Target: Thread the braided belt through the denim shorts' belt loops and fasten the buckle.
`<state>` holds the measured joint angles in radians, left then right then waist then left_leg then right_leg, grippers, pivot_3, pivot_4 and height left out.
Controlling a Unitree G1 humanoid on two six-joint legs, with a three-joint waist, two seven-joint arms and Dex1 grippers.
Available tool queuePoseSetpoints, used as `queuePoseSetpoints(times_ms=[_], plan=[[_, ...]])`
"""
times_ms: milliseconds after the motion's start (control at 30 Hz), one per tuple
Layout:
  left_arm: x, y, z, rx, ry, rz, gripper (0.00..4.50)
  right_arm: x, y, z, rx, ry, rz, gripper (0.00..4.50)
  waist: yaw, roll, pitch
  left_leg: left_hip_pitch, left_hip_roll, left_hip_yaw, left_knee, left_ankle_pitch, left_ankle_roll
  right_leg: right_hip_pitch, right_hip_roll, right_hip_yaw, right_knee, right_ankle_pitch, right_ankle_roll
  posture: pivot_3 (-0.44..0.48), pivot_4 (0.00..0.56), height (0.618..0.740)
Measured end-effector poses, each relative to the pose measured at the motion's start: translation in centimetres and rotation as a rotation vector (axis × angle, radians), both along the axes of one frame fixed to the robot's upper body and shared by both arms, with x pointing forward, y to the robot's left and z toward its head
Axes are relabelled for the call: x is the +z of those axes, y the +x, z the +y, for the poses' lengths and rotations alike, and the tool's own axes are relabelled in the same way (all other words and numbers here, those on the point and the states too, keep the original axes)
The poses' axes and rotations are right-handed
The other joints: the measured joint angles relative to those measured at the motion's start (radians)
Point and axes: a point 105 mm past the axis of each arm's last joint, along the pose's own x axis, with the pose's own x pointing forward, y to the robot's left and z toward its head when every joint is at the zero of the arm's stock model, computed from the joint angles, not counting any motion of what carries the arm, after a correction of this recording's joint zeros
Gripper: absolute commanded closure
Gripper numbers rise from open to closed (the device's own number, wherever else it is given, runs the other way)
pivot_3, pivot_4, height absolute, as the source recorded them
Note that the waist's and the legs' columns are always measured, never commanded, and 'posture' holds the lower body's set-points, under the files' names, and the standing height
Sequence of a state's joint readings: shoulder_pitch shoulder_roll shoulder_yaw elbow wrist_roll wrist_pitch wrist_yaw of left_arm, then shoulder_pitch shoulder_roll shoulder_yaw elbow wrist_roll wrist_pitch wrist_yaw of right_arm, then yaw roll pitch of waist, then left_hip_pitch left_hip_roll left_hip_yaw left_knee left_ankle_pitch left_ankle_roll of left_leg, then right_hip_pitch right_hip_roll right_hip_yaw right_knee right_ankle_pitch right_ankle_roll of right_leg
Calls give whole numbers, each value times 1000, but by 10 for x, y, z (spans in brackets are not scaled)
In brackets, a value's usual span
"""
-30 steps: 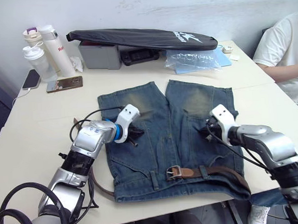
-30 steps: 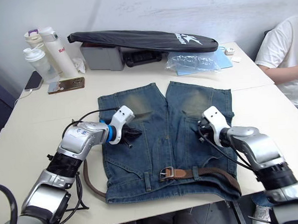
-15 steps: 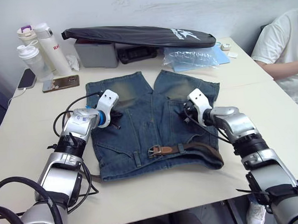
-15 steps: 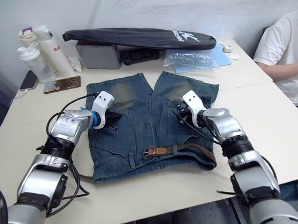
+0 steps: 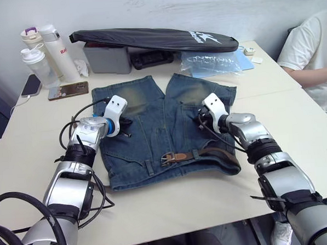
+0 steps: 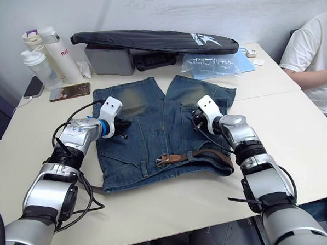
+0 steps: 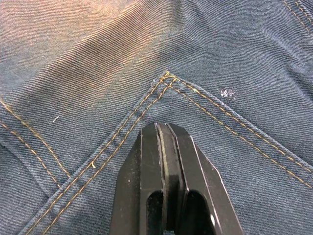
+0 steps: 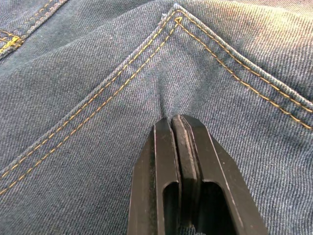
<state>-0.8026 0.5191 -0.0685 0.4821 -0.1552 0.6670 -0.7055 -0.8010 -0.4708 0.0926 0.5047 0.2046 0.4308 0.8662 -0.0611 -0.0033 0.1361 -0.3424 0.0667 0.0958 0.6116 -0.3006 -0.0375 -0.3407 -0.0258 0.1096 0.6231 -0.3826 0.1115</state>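
Releasing denim shorts (image 5: pixel 169 130), left claw (image 7: pixel 163 128), right claw (image 8: pixel 172 122), both opening

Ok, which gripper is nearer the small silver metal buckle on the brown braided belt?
Right. The right gripper sits up-right of the silver metal buckle; the left gripper is farther, up-left.

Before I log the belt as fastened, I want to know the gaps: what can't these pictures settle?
- Buckle: too small in the eye views to tell whether its prong is engaged.
- Braided belt: its run left of the buckle is hidden behind the denim shorts.
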Motion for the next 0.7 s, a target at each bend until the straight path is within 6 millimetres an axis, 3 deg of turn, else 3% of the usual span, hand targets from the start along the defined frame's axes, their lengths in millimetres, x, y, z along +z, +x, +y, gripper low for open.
queuePoseSetpoints(times_ms=[133,167,300,400,467,600,633,700], plan=[[37,-11,14,-11,-98,-60,537,35,-17,-13,11,32,-67,4,2,1,1,0,0,-1,0,0,0,1,0,1,-1,0,0,0,150,740],[47,-17,12,-44,-129,-75,98,43,-21,-13,13,36,-91,0,3,1,1,0,0,-1,0,0,0,2,0,1,-2,0,0,0,150,740],[76,-62,-10,-300,-280,-97,35,54,-43,-9,26,74,-118,0,4,1,0,0,0,-2,-4,0,0,3,-1,2,-3,0,0,0,150,740],[66,-87,-14,-379,-295,-40,35,48,-55,-8,4,74,-114,0,8,1,1,-4,-3,-5,-5,0,0,10,-1,-1,-8,0,-1,0,150,740],[62,-92,-20,-401,-294,-29,35,44,-60,-13,-31,83,-106,0,2,10,9,-8,-13,-42,-12,7,5,35,-12,-39,-33,1,-2,0,150,740],[64,-98,-26,-427,-297,-51,35,42,-70,-10,-48,96,-96,0,11,15,12,-30,-48,-109,-22,38,4,42,-36,-117,-34,3,-2,0,150,740],[64,-100,-26,-434,-293,-55,35,41,-73,-9,-45,95,-84,0,13,16,12,-34,-51,-117,-25,44,5,37,-38,-123,-31,3,-2,0,150,740],[60,-104,-23,-436,-287,-44,35,37,-80,-6,-26,95,-60,0,39,15,13,-34,-51,-119,-22,46,4,32,-43,-108,-28,3,-2,0,150,740]])
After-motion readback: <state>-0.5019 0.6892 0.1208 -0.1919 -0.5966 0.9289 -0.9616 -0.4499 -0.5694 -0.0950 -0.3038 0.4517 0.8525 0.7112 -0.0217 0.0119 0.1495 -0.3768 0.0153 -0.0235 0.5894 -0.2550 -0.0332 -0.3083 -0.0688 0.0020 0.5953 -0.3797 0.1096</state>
